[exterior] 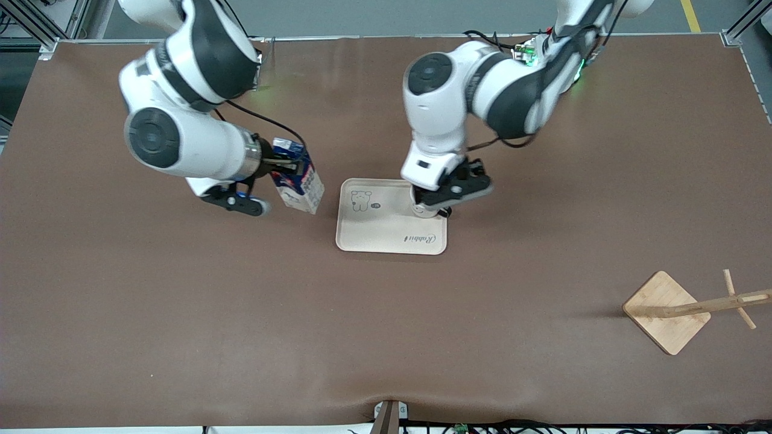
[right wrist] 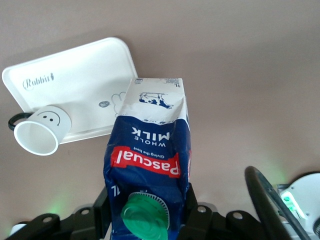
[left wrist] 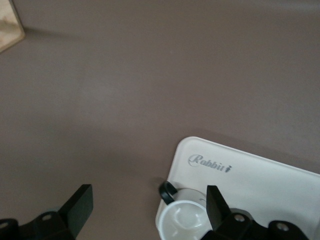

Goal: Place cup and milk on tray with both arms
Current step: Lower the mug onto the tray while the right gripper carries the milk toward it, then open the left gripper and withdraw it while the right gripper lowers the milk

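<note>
Even, diffuse overhead light is falling on the brown table [exterior: 386, 337], with no harsh glare.

Soft short shadows are lying under the tray [exterior: 391, 216], the milk carton [exterior: 297, 181] and the wooden stand [exterior: 666, 311] in the front view, which is staying sharp to its edges. Green glow from the arm bases is tinting the table. In the left wrist view the pincer's fingers [left wrist: 220, 210] are sitting blurred and dark; in the right wrist view the carton's green cap [right wrist: 145, 215] is looking soft and perspective is stretching the carton.

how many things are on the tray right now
1: the cup stands on the tray at the edge toward the left arm's end. The milk is off the tray, held in the right end effector.
</note>
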Controlling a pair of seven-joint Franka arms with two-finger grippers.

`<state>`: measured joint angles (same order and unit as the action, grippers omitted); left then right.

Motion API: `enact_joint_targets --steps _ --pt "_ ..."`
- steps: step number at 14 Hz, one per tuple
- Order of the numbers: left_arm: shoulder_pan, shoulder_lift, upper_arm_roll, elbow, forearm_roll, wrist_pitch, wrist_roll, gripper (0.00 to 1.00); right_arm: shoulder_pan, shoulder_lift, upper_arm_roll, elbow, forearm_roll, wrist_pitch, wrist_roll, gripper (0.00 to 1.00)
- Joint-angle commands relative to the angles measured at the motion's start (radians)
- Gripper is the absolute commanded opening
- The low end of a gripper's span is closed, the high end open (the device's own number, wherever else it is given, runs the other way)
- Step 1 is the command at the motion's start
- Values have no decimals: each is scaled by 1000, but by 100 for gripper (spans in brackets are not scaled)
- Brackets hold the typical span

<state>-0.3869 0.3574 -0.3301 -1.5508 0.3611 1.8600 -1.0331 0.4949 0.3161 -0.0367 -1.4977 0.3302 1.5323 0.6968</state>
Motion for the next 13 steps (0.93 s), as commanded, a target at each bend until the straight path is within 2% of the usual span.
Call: enact_joint_targets --steps 1,3,6,9,13 --pt "109 -9 -7 99 -77 -125 169 100 77 63 -11 25 15 54 17 0" --pt "189 -32 -9 133 -111 -179 270 100 115 142 -11 91 13 69 1 0" --pt "305 -89 -7 135 -156 -223 395 100 151 262 -11 213 15 66 -3 0" --pt "400 -152 -3 135 -153 -293 447 100 169 308 -12 224 9 81 -64 0" --pt "506 -228 2 133 -181 -355 628 100 186 334 -12 220 -9 91 -82 2"
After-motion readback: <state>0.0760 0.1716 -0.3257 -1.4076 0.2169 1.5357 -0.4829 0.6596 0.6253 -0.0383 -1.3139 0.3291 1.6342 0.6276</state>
